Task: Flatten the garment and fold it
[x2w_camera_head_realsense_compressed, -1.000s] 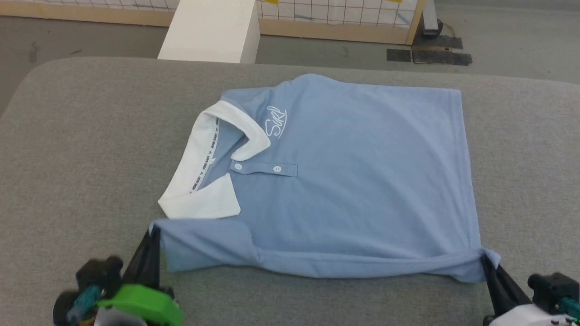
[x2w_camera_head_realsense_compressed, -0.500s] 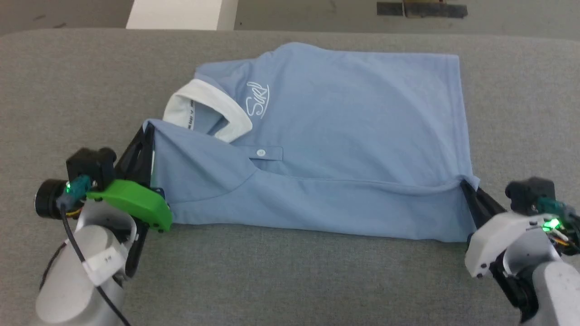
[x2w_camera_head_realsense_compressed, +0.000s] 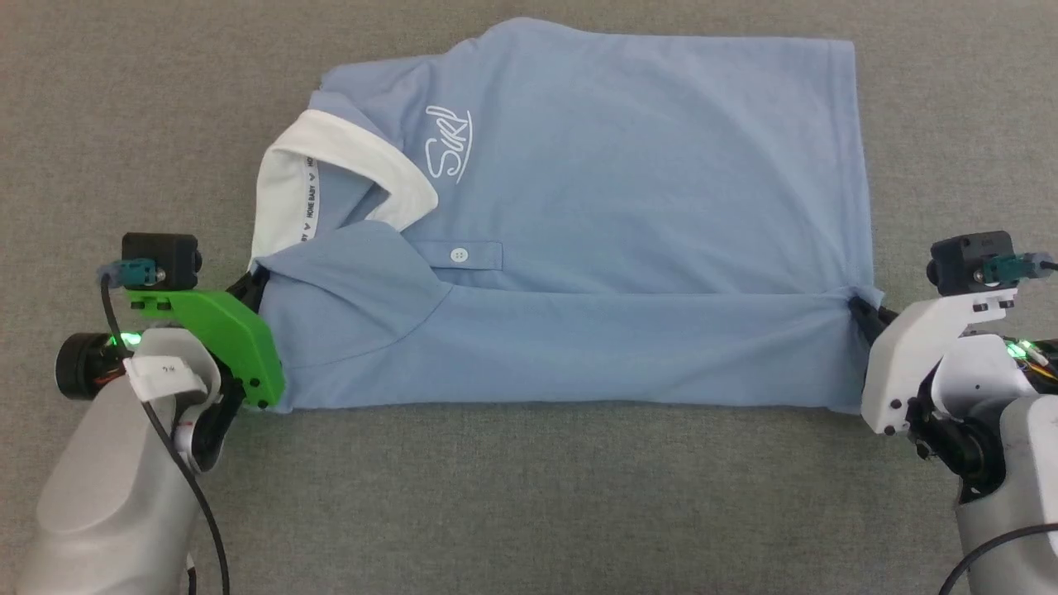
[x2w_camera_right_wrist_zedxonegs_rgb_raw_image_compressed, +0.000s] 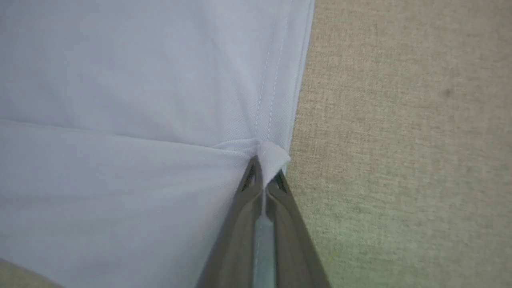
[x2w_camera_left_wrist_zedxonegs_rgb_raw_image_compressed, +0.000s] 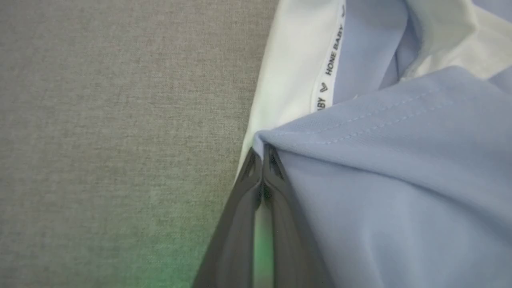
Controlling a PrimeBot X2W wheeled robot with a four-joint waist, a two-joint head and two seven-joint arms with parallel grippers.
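Note:
The light blue polo shirt (x2w_camera_head_realsense_compressed: 612,190) lies on the grey surface with its white collar (x2w_camera_head_realsense_compressed: 289,178) to the left and white script lettering on the chest. Its near edge is folded up over the body as a long band (x2w_camera_head_realsense_compressed: 570,351) that covers part of the button placket. My left gripper (x2w_camera_head_realsense_compressed: 258,279) is shut on the band's left corner (x2w_camera_left_wrist_zedxonegs_rgb_raw_image_compressed: 272,140) beside the collar. My right gripper (x2w_camera_head_realsense_compressed: 860,310) is shut on the band's right corner (x2w_camera_right_wrist_zedxonegs_rgb_raw_image_compressed: 270,154) at the hem edge. The folded band runs between both grippers.
Grey fabric surface (x2w_camera_head_realsense_compressed: 529,496) spreads on all sides of the shirt, with a wide bare strip in front of the fold. My pale forearms stand at the lower left (x2w_camera_head_realsense_compressed: 107,496) and lower right (x2w_camera_head_realsense_compressed: 1008,479).
Both grippers have carried the near edge of the shirt away from me and over its body, covering the lower collar flap and one button. The head camera has tilted downward.

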